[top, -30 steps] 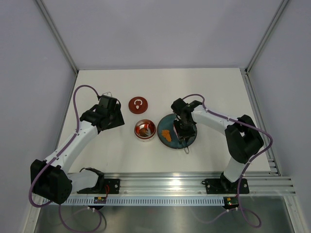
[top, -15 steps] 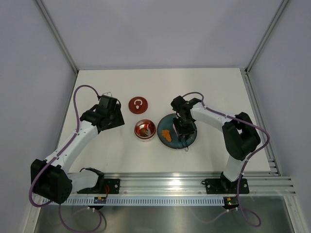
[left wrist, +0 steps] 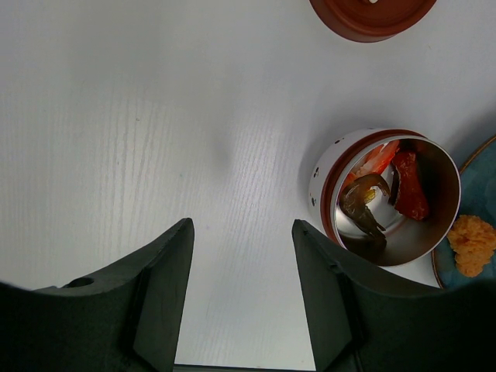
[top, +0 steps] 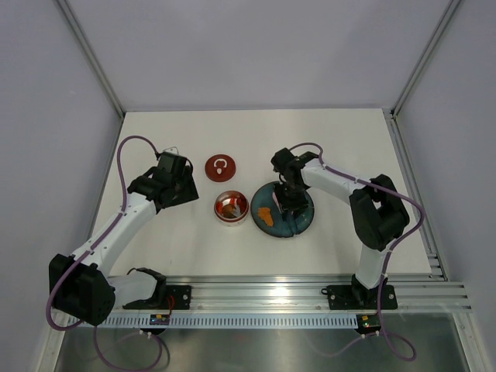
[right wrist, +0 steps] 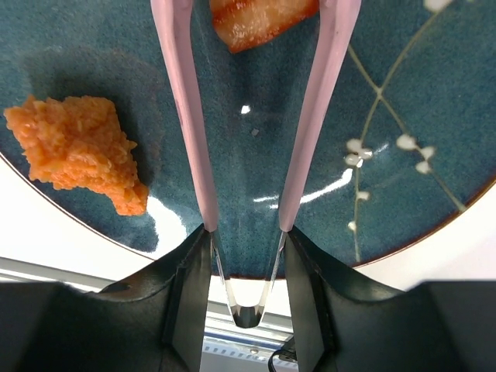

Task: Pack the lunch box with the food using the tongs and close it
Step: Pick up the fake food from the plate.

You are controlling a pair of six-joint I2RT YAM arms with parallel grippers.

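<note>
The lunch box (top: 231, 207) is a small steel bowl with a reddish rim (left wrist: 326, 184), with red and dark brown food inside. Its dark red lid (top: 220, 166) lies behind it on the table. My right gripper (right wrist: 246, 235) is shut on the pink tongs (right wrist: 186, 116), pressing both arms above the teal plate (right wrist: 403, 77). A reddish food piece (right wrist: 260, 19) lies between the tong arms near their tips. An orange crumbly piece (right wrist: 77, 151) sits to the left on the plate. My left gripper (left wrist: 242, 229) hangs open over bare table, left of the lunch box.
The teal plate (top: 304, 220) touches the lunch box's right side. The lid (left wrist: 372, 9) lies apart from the box. Grey walls and metal posts frame the white table, and a rail runs along its near edge.
My right gripper has shifted toward the plate's far side with the tongs, whose looped end no longer juts as far past the plate's near rim. The left arm has stayed still.
</note>
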